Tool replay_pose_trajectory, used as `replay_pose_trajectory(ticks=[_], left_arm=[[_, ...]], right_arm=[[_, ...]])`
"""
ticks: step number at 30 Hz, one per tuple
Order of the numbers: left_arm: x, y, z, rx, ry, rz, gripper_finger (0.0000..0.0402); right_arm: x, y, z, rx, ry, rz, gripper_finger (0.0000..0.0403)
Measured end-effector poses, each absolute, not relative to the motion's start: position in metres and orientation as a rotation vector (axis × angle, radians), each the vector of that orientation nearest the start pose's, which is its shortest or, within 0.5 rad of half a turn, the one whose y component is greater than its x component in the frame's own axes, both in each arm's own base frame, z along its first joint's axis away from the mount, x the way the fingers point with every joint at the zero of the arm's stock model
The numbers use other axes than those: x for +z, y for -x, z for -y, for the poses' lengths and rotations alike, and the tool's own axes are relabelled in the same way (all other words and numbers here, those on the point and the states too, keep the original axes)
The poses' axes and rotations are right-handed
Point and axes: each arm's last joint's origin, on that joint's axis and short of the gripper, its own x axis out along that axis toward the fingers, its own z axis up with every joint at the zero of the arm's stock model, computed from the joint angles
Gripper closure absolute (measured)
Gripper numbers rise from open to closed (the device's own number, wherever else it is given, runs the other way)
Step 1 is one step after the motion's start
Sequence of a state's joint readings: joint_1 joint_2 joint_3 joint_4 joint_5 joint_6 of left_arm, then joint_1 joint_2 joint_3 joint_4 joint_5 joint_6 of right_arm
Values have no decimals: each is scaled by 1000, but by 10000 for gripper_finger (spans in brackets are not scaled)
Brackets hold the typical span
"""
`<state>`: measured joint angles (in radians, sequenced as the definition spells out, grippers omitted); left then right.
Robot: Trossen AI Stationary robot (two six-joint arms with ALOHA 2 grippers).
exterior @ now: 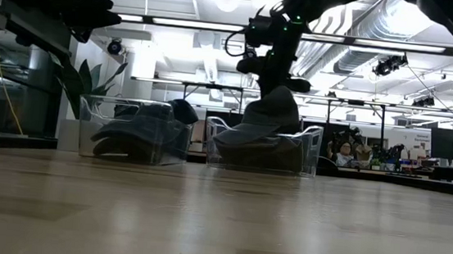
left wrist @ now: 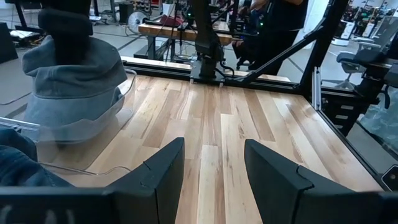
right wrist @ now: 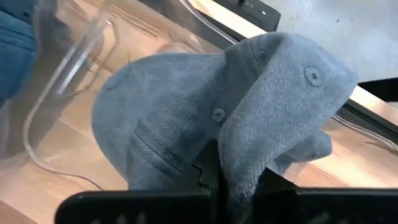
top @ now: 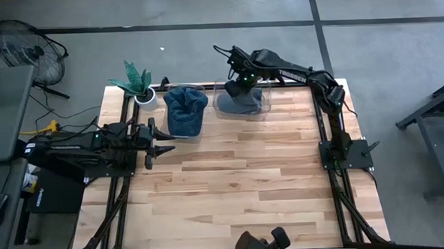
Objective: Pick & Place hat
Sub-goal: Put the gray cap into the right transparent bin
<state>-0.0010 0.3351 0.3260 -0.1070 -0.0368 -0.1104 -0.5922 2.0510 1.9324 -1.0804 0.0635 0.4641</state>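
Over clear bin point(top: 265, 107), right gripper point(top: 244, 81) pinching grey hat point(top: 240, 101)

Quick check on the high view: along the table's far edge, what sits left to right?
Potted plant → bin of blue hats → clear bin with the grey hat, which the right gripper holds with jaws shut.

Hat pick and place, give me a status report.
Right gripper shut on grey hat, over the right clear bin. Left gripper idle, fingers apart, at the table's left side. Blue hat in the other bin. Nothing in the way.
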Motion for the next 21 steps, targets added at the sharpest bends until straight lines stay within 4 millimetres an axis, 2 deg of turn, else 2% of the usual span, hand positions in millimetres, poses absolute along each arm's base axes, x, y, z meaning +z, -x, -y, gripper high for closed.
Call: replay_pose_trajectory(ticks=[5,15,21], left_arm=[[237,-112,-1,42,108,-114,236],[237,-112,-1,38,115,-114,236],[236,-112,-1,39,119,-122,236]], right_arm=[[276,-349,242,-849,-730,-1067,403],[257,-362,244,-782,-747,-1087,403],[248,-362,244,-794,-747,-1144,403]])
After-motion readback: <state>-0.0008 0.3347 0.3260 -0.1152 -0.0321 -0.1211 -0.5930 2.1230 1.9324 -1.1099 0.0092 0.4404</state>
